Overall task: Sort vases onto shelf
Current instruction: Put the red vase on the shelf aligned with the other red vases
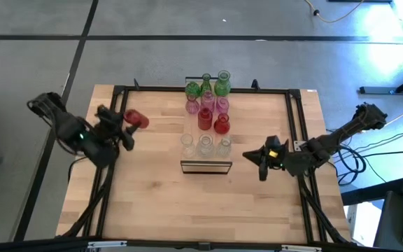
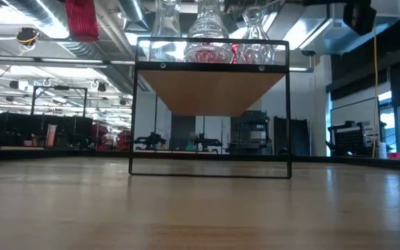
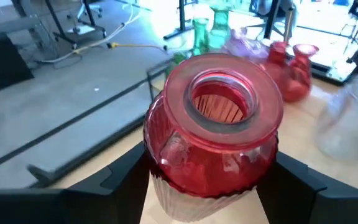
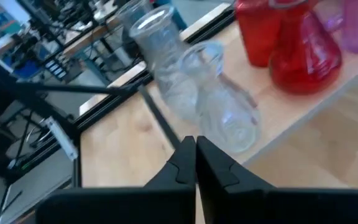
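Left gripper (image 1: 128, 126) clamped on red vase (image 1: 136, 120); carry toward three o'clock, upright, onto shelf (image 1: 206, 166) beside reds; right gripper (image 1: 250, 157) shut, idle.

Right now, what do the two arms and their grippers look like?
Both arms are dark, jointed, with black cables trailing from their bases. The left gripper has flat black angular fingers and a green light behind it; the right gripper has the same black fingers and a yellow patch.

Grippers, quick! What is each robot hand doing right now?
Left gripper: closed around a red ribbed glass vase, holding it left of the shelf.
Right gripper: shut, holding nothing, right of the shelf.
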